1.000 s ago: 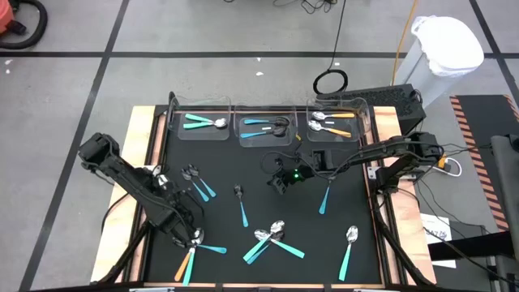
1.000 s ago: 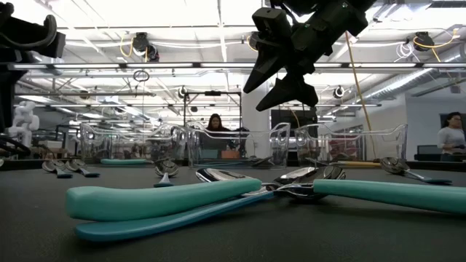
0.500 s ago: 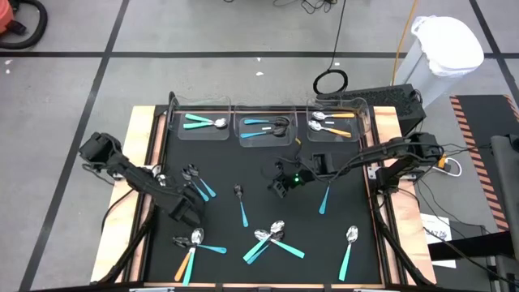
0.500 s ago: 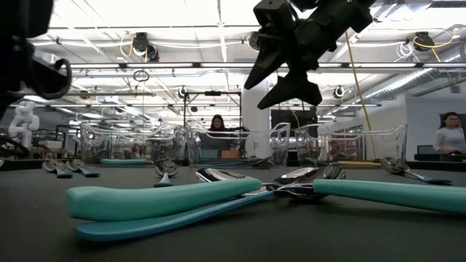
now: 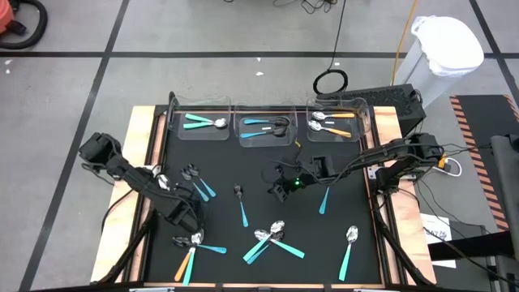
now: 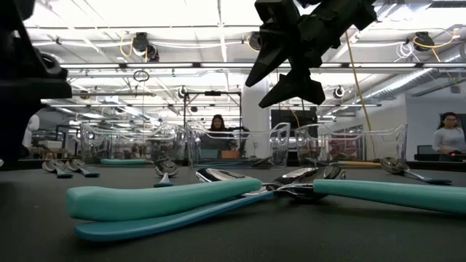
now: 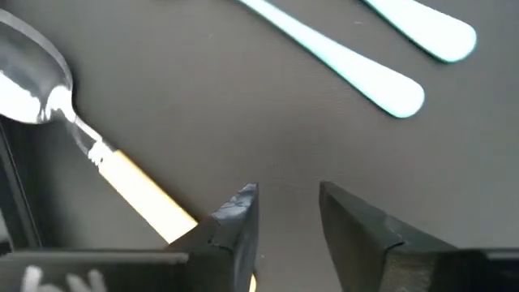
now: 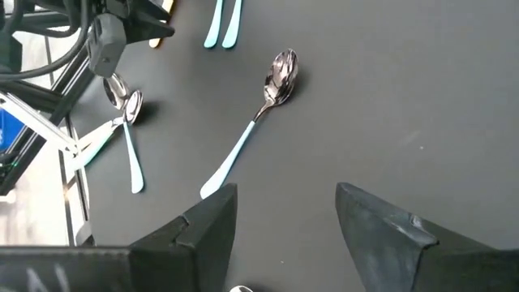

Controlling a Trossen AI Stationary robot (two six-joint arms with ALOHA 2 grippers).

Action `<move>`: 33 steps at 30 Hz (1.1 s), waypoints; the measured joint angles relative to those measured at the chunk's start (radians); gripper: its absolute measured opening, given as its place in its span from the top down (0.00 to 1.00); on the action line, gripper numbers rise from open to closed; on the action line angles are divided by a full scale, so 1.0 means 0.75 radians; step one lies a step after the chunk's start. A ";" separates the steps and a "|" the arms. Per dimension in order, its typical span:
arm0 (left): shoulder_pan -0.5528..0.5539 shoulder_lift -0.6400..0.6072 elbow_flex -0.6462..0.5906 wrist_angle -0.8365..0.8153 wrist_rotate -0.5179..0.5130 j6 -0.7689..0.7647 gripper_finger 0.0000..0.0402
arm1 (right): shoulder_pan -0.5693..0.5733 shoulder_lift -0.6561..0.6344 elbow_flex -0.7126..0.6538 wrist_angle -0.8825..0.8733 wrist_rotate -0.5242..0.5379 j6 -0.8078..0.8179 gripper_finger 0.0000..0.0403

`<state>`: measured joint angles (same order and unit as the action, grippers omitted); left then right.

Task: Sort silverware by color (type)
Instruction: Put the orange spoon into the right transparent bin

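Note:
Silverware lies scattered on the black mat. My left gripper hangs open, pointing down, over the near left corner. An orange-handled spoon lies there, its handle running under one finger's outer side; I cannot tell whether they touch. Two light-blue handles lie farther off. My right gripper hangs open above the mat's middle. A light-blue spoon lies on the mat ahead of it.
Three clear bins stand along the far edge: the left one holds teal spoons, the middle one two light-blue ones, the right one orange ones. More spoons lie near the front centre and the front right. People stand in the room beyond.
My left gripper has rolled about the line it points along and sunk a little over the near-left spoons. The silverware has not moved.

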<state>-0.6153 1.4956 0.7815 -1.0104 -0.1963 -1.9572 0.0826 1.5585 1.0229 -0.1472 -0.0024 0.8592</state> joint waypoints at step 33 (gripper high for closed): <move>-0.039 0.135 -0.069 -0.232 0.186 -0.470 0.32 | 0.006 0.000 0.000 -0.025 0.000 0.040 0.49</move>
<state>-0.6449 1.5970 0.7299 -1.1847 -0.0571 -2.3099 0.0868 1.5585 1.0229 -0.1656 -0.0021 0.8896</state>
